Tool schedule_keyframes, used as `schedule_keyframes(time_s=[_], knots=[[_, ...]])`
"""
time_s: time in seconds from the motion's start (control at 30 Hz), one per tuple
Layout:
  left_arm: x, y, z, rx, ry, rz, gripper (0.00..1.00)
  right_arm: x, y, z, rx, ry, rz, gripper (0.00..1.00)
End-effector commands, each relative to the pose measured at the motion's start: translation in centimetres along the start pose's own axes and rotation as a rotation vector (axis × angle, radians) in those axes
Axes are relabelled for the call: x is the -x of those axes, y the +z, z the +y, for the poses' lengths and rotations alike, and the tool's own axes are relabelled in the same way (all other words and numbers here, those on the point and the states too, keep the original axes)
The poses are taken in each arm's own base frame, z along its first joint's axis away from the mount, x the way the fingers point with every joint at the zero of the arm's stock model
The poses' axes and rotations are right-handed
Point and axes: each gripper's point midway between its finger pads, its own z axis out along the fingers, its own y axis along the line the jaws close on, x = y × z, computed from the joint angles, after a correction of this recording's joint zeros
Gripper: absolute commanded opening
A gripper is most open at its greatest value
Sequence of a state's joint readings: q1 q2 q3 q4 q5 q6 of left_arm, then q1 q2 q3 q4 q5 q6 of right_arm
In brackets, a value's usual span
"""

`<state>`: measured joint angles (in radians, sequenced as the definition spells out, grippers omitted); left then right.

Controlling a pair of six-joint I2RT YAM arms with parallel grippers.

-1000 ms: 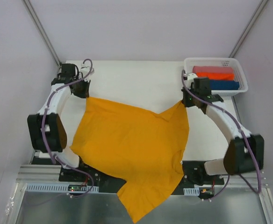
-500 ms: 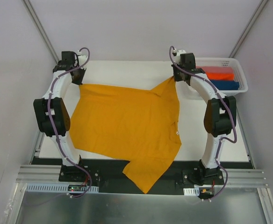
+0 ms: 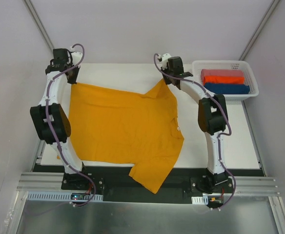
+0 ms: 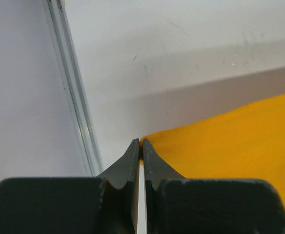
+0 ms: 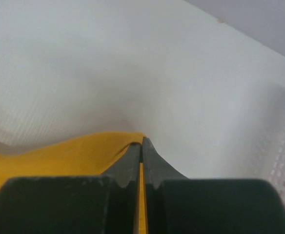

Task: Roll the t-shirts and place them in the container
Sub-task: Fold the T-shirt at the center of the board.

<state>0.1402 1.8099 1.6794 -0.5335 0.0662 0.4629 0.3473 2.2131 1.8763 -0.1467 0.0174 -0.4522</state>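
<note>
The mustard-yellow t-shirt (image 3: 123, 129) lies spread across the white table, one sleeve hanging over the near edge. My left gripper (image 3: 73, 79) is shut on its far-left corner, and the pinched yellow cloth (image 4: 220, 141) runs off to the right of the closed gripper (image 4: 142, 142). My right gripper (image 3: 165, 79) is shut on the far-right corner, which peaks upward. In the right wrist view the cloth (image 5: 59, 151) shows left of the closed gripper (image 5: 142, 141) and between its fingers.
A white basket (image 3: 246, 92) at the far right holds a red and a blue rolled shirt. Its perforated wall (image 5: 284, 161) shows in the right wrist view. A metal frame post (image 4: 74, 87) stands close to the left gripper. Grey walls surround the table.
Both arms have stretched toward the far side and leftward, dragging the shirt up the table. Less of it hangs over the near edge now, and it lies flatter.
</note>
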Motion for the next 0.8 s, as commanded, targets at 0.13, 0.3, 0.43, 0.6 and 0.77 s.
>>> schedule_keyframes(time_s=[0.13,0.3,0.43,0.6,0.77], knots=[[-3.6,8.6,0.4,-0.05,0.065,0.182,0.0,-1.8,-0.9,-6.0,-0.135,-0.184,0.119,0.01],[-3.7,8.5,0.1,-0.067,0.058,0.175,0.0,-0.1,-2.3,-5.6,-0.124,-0.204,0.083,0.01],[-2.9,7.4,0.5,-0.071,0.039,0.142,0.0,1.4,-3.3,-5.2,-0.132,-0.22,0.06,0.01],[-2.2,7.0,0.4,-0.099,0.061,0.11,0.0,0.9,-4.4,-4.9,-0.117,-0.238,0.096,0.01],[0.4,4.9,-0.4,-0.16,0.074,0.01,0.0,0.4,-7.3,-4.7,-0.105,-0.21,0.137,0.01]])
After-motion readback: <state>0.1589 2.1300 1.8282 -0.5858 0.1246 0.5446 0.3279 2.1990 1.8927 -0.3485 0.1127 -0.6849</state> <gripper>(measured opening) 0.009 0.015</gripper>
